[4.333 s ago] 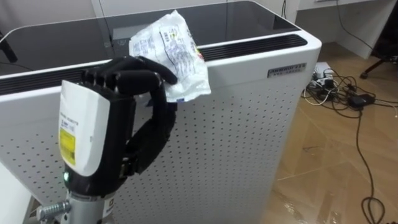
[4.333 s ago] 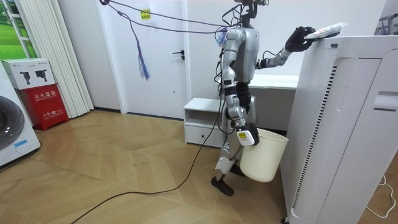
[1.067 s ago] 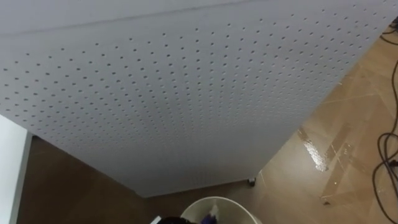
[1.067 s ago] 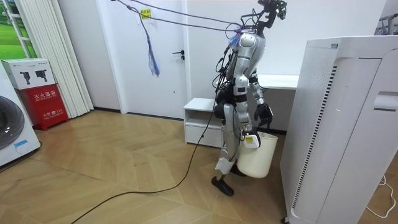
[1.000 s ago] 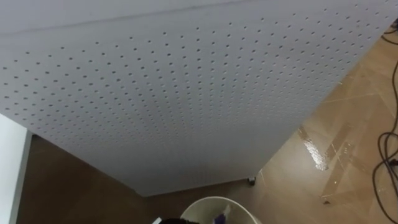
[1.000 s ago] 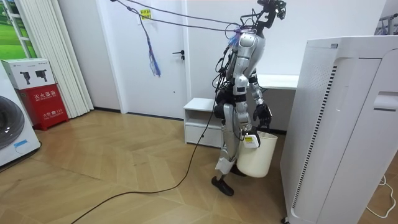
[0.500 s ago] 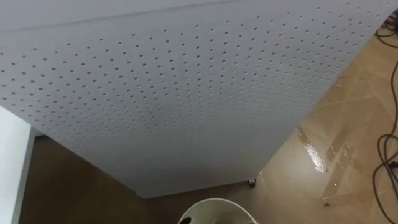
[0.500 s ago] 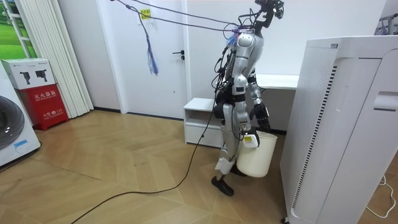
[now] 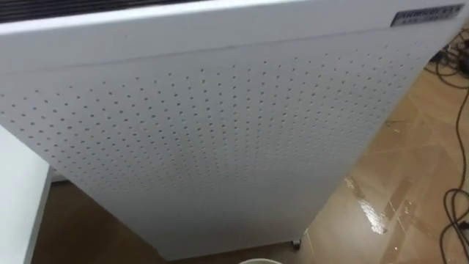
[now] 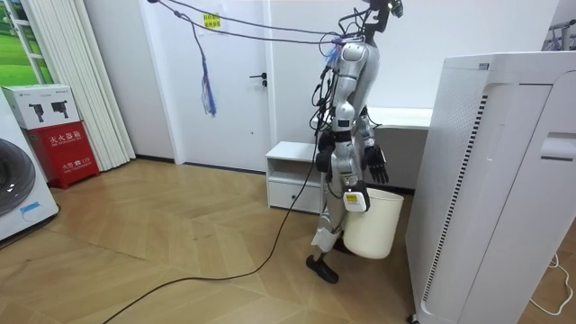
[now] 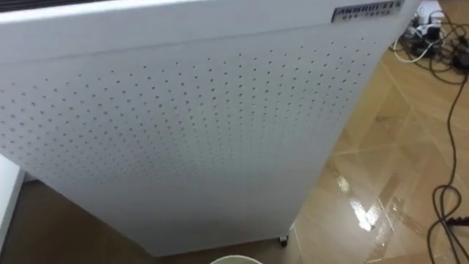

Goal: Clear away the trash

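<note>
- Garbage: I cannot tell where it lies. The room view hides the inside of the bin behind its wall, and the eye views catch no more than a sliver of its rim.
- Bin [image 10: 378, 227]: white and round, tilted a little. It sits low in front of the robot's legs, between the robot and the tall appliance.
- Right hand [image 10: 354, 202]: I see its white cuff with a yellow label at the bin's near rim, on the side facing the room camera. I cannot tell how its fingers stand.
- Left hand [image 10: 376, 164]: dark, hanging at hip height above the bin. Its fingers are spread wide and hold nothing.
- Robot: I see it upright on both legs, facing the appliance at close range, with its head bent down.
- Appliance [image 9: 220, 132]: a tall white housing whose perforated side panel spans most of both eye views. A small label plate [image 9: 426, 16] sits near its upper right corner.
- Floor [image 9: 396, 191]: glossy wooden boards. A tangle of cables [image 11: 434, 35] lies to the right beyond the appliance.
- Behind the robot: a low white cabinet [image 10: 292, 171], a white worktop [image 10: 405, 117] and a closed door [image 10: 238, 81].
- At the room view's left: a red box [image 10: 67, 153] near a washing machine [image 10: 18, 198].
</note>
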